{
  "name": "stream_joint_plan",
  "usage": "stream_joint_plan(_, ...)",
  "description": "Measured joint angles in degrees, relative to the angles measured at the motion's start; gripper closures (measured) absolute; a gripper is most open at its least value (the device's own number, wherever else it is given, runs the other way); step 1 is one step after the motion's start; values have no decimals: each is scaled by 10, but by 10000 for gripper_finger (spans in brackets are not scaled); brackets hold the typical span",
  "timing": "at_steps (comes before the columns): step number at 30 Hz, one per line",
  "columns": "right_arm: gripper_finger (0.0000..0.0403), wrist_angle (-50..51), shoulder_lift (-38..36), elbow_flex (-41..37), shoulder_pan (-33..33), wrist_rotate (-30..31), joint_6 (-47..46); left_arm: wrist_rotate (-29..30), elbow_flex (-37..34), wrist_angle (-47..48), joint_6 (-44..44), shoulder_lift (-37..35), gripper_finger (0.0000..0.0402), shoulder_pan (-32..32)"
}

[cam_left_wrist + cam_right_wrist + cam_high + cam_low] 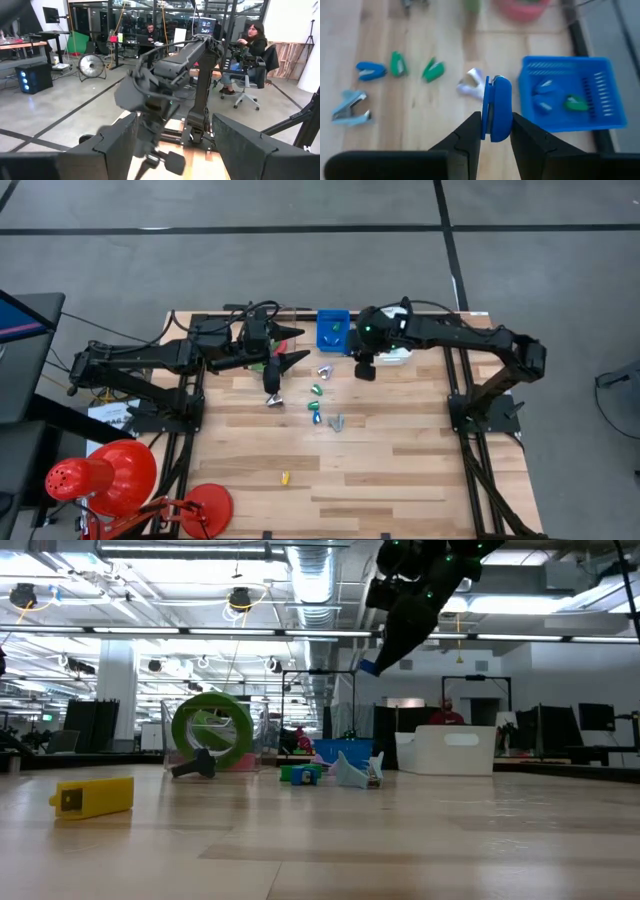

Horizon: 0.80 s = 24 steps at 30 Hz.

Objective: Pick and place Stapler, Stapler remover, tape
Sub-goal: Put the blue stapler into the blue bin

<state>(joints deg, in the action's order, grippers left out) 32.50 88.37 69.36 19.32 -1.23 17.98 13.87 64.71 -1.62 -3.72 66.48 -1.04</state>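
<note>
Right gripper (pixel 496 131): pinches blue stapler (pixel 497 112), aloft beside blue basket (pixel 605 122). Left gripper (pixel 290 345): fingers spread, empty. Green tape roll (pixel 211 730): upright, half blurred; pink roll (pixel 522 9) cut off by frame edge

Outside 1 blue basket (pixel 570 61): 2 green pcs (pixel 397 64) (pixel 434 70), 2 blue pcs (pixel 370 71) (pixel 497 107), 2 silver pcs (pixel 350 107) (pixel 472 82), 1 yellow pc (pixel 92 796); 3 inside.
</note>
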Motion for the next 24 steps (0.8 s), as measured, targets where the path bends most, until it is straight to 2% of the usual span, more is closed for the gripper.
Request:
stream_joint_plan(12, 312, -120, -15, 1, 56, 0, 0, 0, 0, 0, 0, 0, 156, 0)
stream_joint_plan(24, 312, -188, 32, 2, 82, 0, 2, 0, 0, 0, 0, 0, 156, 0)
